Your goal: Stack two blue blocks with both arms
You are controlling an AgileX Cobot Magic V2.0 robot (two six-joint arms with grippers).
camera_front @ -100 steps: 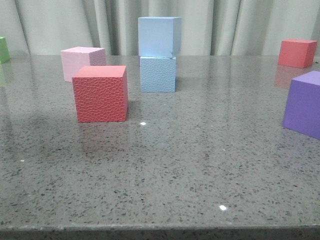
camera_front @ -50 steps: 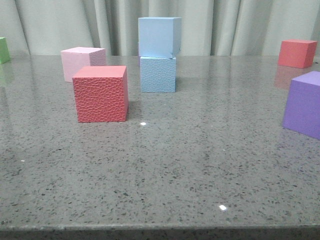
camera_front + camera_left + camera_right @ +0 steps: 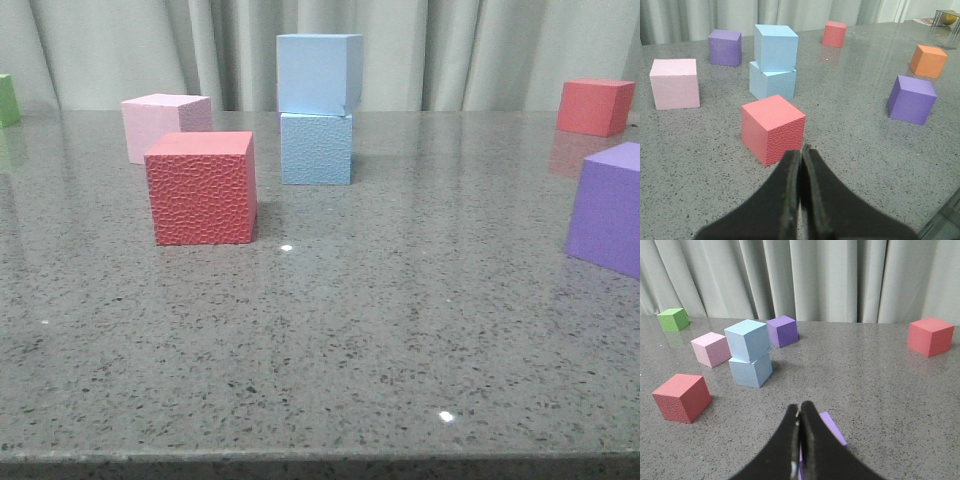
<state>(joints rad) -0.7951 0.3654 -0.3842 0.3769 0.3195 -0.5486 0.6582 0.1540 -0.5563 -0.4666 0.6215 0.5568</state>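
Note:
Two pale blue blocks stand stacked at the far middle of the table: a smooth upper block (image 3: 318,72) rests slightly askew on a pebbled lower block (image 3: 316,148). The stack also shows in the left wrist view (image 3: 774,47) and the right wrist view (image 3: 747,340). Neither gripper shows in the front view. My left gripper (image 3: 801,152) is shut and empty, back from the stack, on the near side of a red cube (image 3: 772,128). My right gripper (image 3: 800,410) is shut and empty, above a purple cube (image 3: 832,429), well apart from the stack.
A red pebbled cube (image 3: 201,186) stands left of centre with a pink cube (image 3: 164,124) behind it. A purple cube (image 3: 608,207) is at the right, a second red cube (image 3: 594,105) at the far right, a green cube (image 3: 8,98) at the far left. An orange cube (image 3: 928,60) and another purple cube (image 3: 724,47) show from the left wrist.

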